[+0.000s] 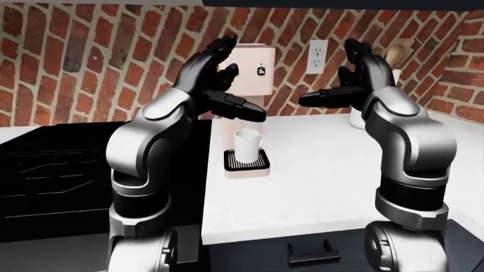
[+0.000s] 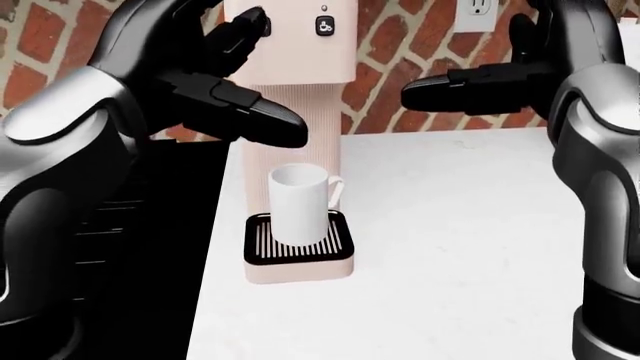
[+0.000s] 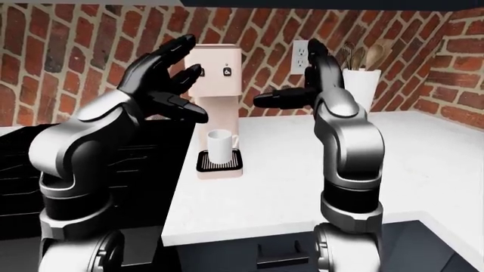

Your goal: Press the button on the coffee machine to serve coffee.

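Observation:
A pink coffee machine stands against the brick wall, with a white mug on its black drip tray. Two dark buttons sit on its upper face; the right button shows. My left hand is open with spread fingers, and one fingertip lies over the spot of the left button, hiding it. Its thumb points right above the mug. My right hand is open and held up to the right of the machine, apart from it, thumb pointing left.
A white counter carries the machine. A black stove lies to its left. On the wall is an outlet. A white utensil holder stands at the counter's right, against the wall. Below the counter is a dark drawer handle.

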Available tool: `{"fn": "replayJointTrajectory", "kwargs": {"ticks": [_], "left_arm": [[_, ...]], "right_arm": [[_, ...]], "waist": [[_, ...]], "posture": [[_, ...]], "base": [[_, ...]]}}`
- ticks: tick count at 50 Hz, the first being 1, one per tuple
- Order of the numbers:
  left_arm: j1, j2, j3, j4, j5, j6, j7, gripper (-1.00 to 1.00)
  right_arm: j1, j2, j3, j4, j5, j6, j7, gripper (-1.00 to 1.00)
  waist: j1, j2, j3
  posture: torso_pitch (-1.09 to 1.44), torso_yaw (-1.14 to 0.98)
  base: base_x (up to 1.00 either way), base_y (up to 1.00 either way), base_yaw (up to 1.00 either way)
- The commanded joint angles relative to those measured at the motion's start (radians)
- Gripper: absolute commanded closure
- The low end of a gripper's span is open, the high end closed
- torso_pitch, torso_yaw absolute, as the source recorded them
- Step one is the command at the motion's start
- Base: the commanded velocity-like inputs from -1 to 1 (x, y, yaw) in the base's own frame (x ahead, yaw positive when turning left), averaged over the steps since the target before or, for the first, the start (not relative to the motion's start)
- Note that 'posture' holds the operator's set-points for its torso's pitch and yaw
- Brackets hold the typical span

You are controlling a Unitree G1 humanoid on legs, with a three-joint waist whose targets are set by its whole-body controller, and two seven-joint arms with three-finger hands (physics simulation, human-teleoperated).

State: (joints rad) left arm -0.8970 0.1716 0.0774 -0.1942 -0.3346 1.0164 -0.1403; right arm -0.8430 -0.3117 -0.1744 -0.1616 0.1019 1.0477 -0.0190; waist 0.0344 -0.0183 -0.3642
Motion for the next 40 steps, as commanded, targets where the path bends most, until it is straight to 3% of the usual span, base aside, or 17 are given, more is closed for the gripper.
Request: {"fn": "replayJointTrajectory", "kwargs": {"ticks": [1,29,40], "left_arm": [[-0.031,0.004,0.007,-0.014,0.005,-0.036,0.002,-1.00],[-0.042,-0.012,0.000,0.151,0.053,-0.159,-0.033,-1.00],[-0.052,-0.015,0.001,0.149,0.046,-0.151,-0.028,-1.00]], "right_arm": [[-0.032,-0.010,-0.006,-0.018,-0.001,-0.034,-0.002,-1.00],[-0.043,-0.003,0.002,0.006,0.004,-0.049,-0.013,-1.00],[-0.046,-0.003,0.001,0.005,0.004,-0.046,-0.014,-1.00]], "waist": [[0.000,-0.002,-0.005],[-0.001,-0.004,-0.005],[-0.002,-0.002,-0.002]], "posture": [[-0.58,0.00],[-0.58,0.00],[-0.58,0.00]], "base": [[0.00,0.00,0.00],[0.00,0.00,0.00],[0.00,0.00,0.00]]}}
